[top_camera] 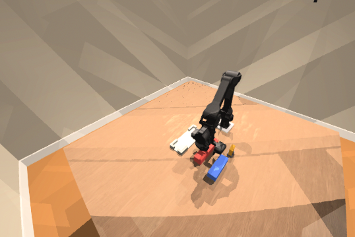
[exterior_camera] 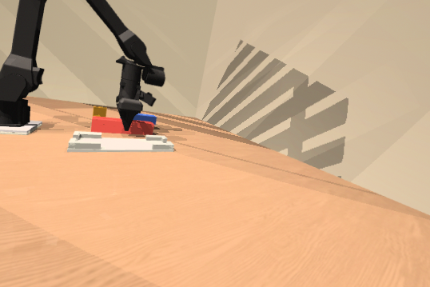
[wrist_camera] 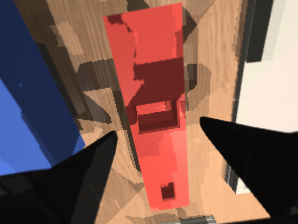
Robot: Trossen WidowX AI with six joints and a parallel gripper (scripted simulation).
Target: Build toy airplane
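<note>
Open pincer (exterior_camera: 127, 129) (wrist_camera: 157, 127) — nothing gripped, fingers either side of red fuselage (top_camera: 204, 155) (exterior_camera: 105, 125) (wrist_camera: 162, 155), white jig (top_camera: 183, 142) (exterior_camera: 124, 145) (wrist_camera: 270, 105) beside — blue wing (top_camera: 218, 167) (exterior_camera: 147, 118) (wrist_camera: 25, 115) opposite.

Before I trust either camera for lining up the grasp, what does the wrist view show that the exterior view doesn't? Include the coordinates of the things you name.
Only the wrist view: the larger socket and the smaller one in the top of the red fuselage (exterior_camera: 105, 125) (wrist_camera: 162, 155), and the gap on both sides of it between the end effector's (exterior_camera: 127, 129) (wrist_camera: 159, 126) open fingers.

Only the exterior view: the yellow piece (exterior_camera: 99, 111) behind the fuselage, and the arm's upper links (exterior_camera: 29, 24).

Both: the fuselage, the blue piece (exterior_camera: 147, 118) (wrist_camera: 27, 107), the white jig (exterior_camera: 124, 145) (wrist_camera: 270, 100) and the end effector.
</note>
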